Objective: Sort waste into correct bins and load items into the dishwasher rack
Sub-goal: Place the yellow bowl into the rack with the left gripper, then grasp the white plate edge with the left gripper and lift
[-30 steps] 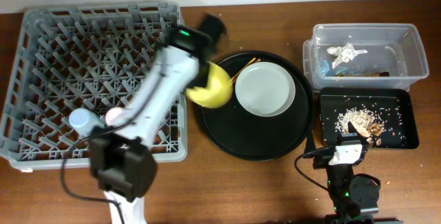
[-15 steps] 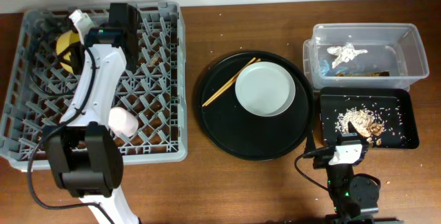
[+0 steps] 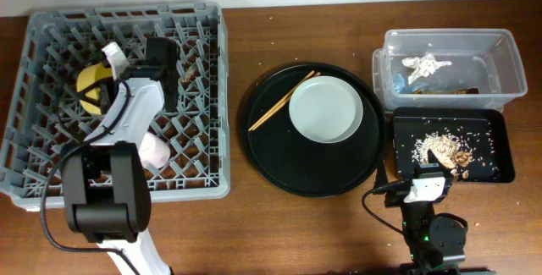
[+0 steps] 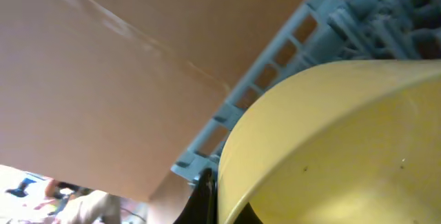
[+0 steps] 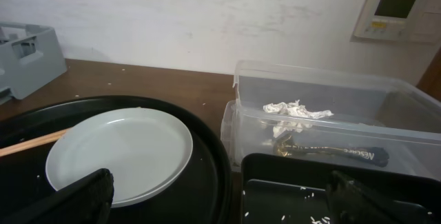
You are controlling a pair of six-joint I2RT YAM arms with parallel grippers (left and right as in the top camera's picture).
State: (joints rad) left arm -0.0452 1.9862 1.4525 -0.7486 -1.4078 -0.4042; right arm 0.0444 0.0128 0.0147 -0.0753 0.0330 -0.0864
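Note:
My left gripper [image 3: 103, 74] is over the grey dishwasher rack [image 3: 51, 30] and is shut on the rim of the yellow bowl [image 3: 90, 85], which sits tilted among the pegs at the rack's back left. The bowl [image 4: 331, 148] fills the left wrist view, with a black finger [image 4: 205, 196] against its rim. A pink cup [image 3: 154, 151] lies in the rack; the blue cup is hidden. The white plate [image 3: 326, 110] and chopsticks [image 3: 279, 101] lie on the round black tray [image 3: 271, 156]. My right gripper [image 5: 227, 207] is open and empty near the front edge.
The clear tub [image 3: 508, 55] at the back right holds white tissue [image 3: 426, 65] and a gold-brown wrapper [image 3: 440, 90]. The shallow black tray [image 3: 500, 172] in front of it holds food scraps [image 3: 445, 148]. Crumbs dot the wooden table.
My left arm carried the yellow bowl from beside the round tray across to the rack's back left, then drew back a little with the bowl down among the pegs. The right arm has not moved.

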